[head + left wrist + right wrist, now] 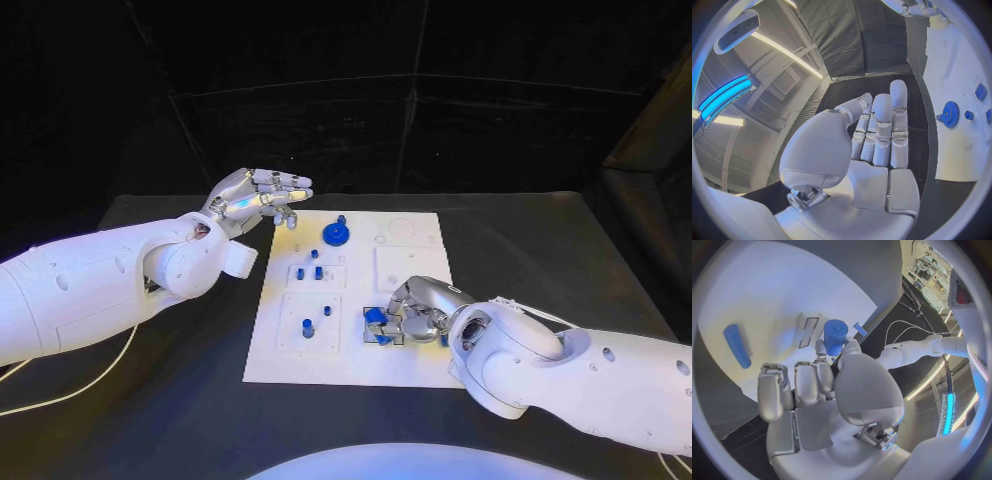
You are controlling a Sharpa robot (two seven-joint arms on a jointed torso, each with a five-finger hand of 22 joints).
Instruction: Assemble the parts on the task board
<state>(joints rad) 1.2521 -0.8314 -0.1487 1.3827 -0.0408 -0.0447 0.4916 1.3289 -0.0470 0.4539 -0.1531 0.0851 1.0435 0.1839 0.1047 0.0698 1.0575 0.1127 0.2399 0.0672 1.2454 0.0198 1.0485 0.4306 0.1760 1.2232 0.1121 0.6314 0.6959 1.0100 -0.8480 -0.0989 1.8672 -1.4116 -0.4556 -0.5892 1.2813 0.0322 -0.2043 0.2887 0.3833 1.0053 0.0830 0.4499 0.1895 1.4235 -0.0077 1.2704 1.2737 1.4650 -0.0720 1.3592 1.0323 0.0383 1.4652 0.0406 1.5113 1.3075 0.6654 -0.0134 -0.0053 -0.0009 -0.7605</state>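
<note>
Right hand (411, 315) pinches a blue part (376, 317) over the task board (353, 290) near-right area; left hand (260, 198) raised, empty, beside the far-left corner, blue gear (336, 234) nearby.

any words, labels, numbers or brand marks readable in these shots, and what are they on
None can be read.
White task board: faint outlines, no legible print.
Small blue parts: no markings visible.
Left hand and right hand, silver: no legible label.
Blue cylinder pinched by the right hand: plain.
</note>
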